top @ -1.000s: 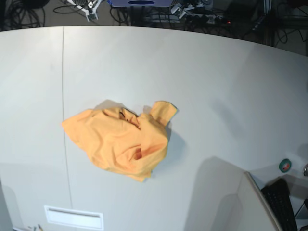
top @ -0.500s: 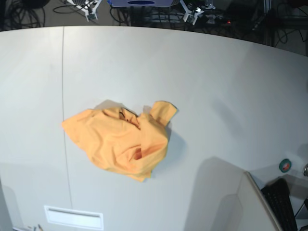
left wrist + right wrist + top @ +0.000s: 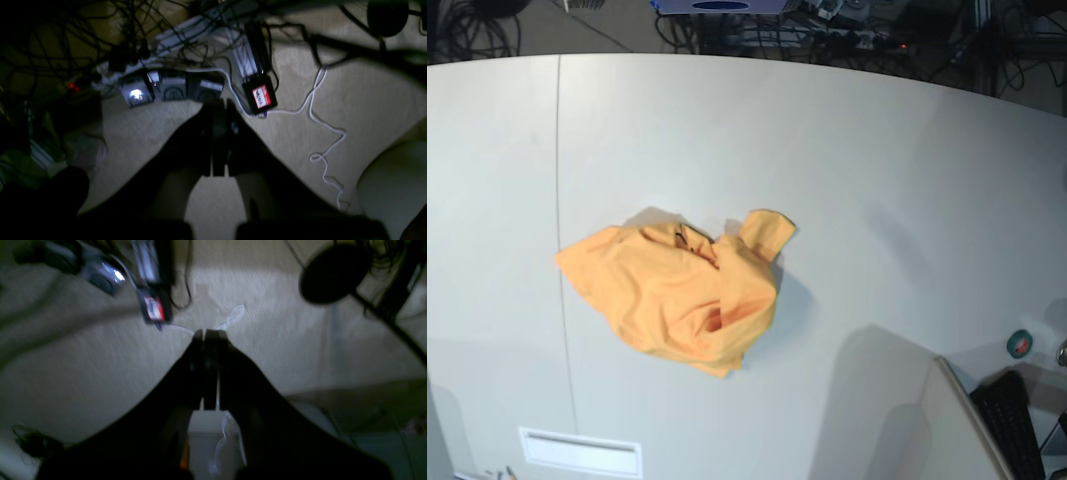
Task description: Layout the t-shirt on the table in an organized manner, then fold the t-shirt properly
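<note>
floor (image 3: 367, 100): beige carpet | cables (image 3: 320, 110): tangled, white and black | light: dim | keyboard (image 3: 1017, 425): black

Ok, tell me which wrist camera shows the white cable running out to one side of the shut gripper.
The left wrist view: its white cable snakes beside the left gripper; the right gripper covers its own.

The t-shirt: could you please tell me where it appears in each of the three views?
Base: the t-shirt lies crumpled on the table, left of centre.
Left wrist: not in it.
Right wrist: not in it.
Shared landmark: the black box with a red-and-white label shows in both wrist views.
</note>
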`<move>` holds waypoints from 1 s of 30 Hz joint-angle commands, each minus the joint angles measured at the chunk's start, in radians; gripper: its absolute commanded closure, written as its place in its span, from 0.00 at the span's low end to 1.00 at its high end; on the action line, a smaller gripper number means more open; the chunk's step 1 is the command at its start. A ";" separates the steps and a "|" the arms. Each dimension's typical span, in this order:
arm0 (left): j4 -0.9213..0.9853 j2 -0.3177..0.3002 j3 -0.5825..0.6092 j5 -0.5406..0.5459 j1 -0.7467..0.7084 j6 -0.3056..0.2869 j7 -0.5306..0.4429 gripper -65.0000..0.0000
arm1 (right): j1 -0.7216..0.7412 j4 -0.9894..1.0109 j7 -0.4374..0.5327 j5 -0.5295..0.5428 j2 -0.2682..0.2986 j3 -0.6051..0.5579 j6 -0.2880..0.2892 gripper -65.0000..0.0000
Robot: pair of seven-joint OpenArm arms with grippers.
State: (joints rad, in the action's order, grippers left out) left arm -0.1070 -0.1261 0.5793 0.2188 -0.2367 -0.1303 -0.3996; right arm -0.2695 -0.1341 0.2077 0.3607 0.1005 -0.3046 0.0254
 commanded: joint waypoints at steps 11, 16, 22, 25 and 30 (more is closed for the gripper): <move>-0.406 -0.198 -0.167 0.011 -0.366 0.001 -0.069 1.00 | -0.468 -0.660 -0.196 -0.002 0.040 0.219 -0.003 1.00; -0.771 -0.244 -0.402 0.000 -0.570 0.001 -0.069 1.00 | -0.652 -1.103 -0.351 -0.002 0.063 0.361 -0.003 1.00; -1.186 -0.275 -0.551 0.006 -0.738 0.001 -0.061 1.00 | -0.739 -1.536 -0.566 -0.002 0.060 0.483 -0.005 1.00; -1.341 -0.269 -0.628 0.008 -0.786 0.001 -0.061 1.00 | -0.732 -1.682 -0.621 -0.002 0.060 0.496 -0.002 1.00; -1.483 -0.269 -0.667 0.009 -0.778 0.001 -0.045 1.00 | -0.604 -1.803 -0.633 -0.002 0.061 0.485 0.001 1.00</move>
State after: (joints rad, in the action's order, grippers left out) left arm -1.5799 -0.3889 -0.0864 0.2237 -1.0023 -0.1303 -0.4263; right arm -0.8658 -1.9186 -0.4496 0.3599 0.1471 0.1734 0.0334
